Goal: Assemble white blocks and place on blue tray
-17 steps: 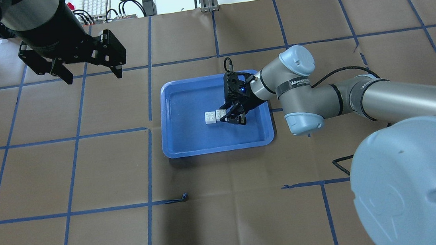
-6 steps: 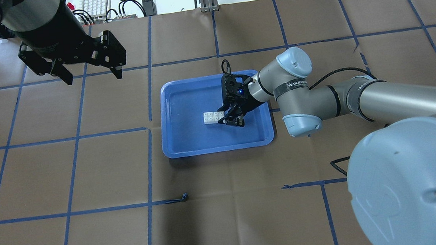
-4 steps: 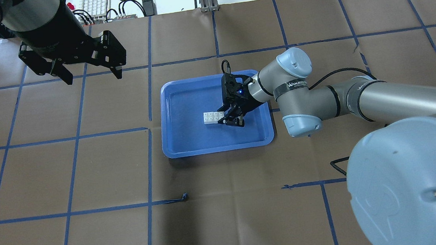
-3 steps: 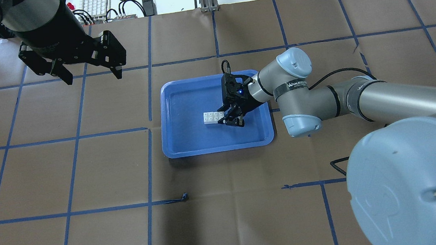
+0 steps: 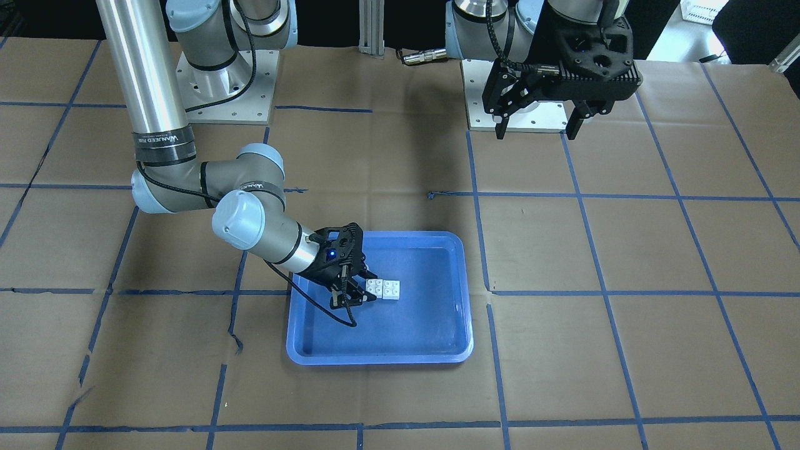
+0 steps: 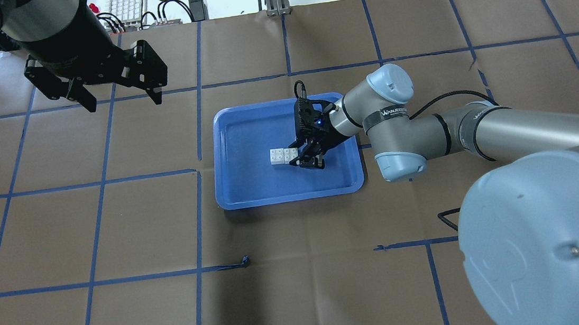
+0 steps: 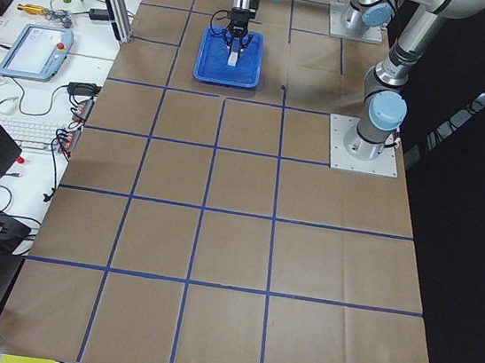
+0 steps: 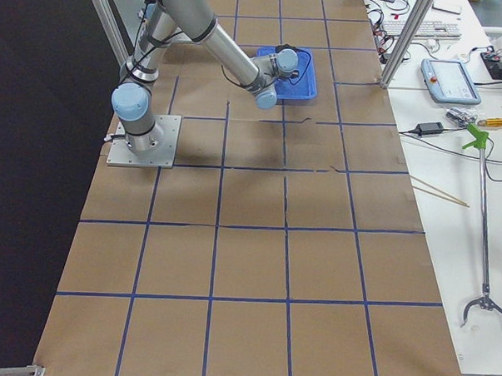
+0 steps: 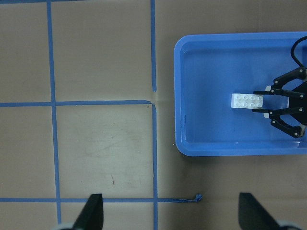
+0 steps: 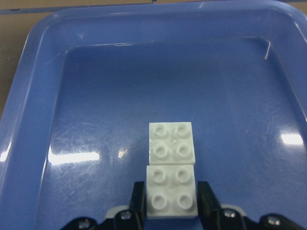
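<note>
Two white blocks lie studs up, side by side and touching, on the floor of the blue tray. My right gripper reaches low into the tray from the right and is starting to open around the nearer block, with a finger on each side. The other block lies free just beyond it. The blocks and tray also show in the front view. My left gripper hangs open and empty, high over the far left of the table.
Brown paper with a blue tape grid covers the table. A curled scrap of tape lies in front of the tray. A keyboard and cables sit beyond the far edge. The arm bases stand at the robot's side.
Since 2.9 s ago my right gripper slid left with its block, which now lies flush against the other. No visible change over the last second. The left arm stayed still.
</note>
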Robot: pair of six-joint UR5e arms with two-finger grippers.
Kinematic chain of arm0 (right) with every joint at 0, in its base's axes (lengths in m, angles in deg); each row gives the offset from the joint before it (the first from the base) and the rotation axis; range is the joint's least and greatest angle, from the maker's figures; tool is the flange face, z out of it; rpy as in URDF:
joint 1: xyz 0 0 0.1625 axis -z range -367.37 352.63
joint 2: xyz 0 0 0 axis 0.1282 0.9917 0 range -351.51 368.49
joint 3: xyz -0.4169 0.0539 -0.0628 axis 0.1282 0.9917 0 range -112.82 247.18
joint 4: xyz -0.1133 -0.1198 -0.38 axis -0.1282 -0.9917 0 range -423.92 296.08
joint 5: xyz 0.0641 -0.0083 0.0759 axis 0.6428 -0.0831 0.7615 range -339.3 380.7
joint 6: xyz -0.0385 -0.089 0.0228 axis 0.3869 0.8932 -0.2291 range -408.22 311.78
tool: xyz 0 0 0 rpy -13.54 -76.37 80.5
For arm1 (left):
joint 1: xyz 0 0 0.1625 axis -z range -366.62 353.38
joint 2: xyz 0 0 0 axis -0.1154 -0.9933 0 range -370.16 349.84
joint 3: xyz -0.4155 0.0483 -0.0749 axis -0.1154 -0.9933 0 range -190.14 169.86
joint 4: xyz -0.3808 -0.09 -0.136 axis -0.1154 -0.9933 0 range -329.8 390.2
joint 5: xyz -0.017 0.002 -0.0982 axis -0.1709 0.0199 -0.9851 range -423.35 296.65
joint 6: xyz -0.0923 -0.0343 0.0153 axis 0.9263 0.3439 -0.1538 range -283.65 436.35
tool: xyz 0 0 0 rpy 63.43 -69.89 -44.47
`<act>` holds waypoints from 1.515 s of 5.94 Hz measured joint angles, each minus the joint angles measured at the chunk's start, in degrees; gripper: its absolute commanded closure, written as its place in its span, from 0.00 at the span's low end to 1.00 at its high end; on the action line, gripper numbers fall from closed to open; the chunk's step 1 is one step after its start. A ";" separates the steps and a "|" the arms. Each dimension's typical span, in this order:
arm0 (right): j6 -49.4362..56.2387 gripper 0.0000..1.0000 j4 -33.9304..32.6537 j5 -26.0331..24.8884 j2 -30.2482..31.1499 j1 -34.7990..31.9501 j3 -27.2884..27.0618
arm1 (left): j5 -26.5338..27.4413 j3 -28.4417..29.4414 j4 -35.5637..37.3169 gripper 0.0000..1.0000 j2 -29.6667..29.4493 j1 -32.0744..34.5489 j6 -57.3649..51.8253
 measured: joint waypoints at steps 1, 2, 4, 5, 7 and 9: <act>0.00 0.39 0.00 0.03 -0.01 0.00 0.01 | 0.00 -0.01 0.00 0.01 0.01 0.00 -0.01; 0.00 0.39 0.00 0.07 -0.08 0.00 0.01 | 0.00 -0.02 0.00 0.01 0.01 0.00 -0.02; 0.00 0.39 0.00 0.12 -0.22 0.00 0.14 | -0.04 0.00 0.00 0.01 0.00 0.00 -0.03; 0.00 0.39 -0.03 0.13 -0.28 0.00 0.29 | -0.02 0.01 0.00 0.01 0.00 0.00 -0.02; 0.00 0.25 -0.83 0.06 -0.49 0.00 0.52 | 0.00 -0.01 0.00 0.01 0.06 0.00 -0.02; -1.11 0.00 -0.95 0.01 -0.40 0.06 1.33 | 0.00 0.04 0.00 0.01 0.05 0.00 -0.04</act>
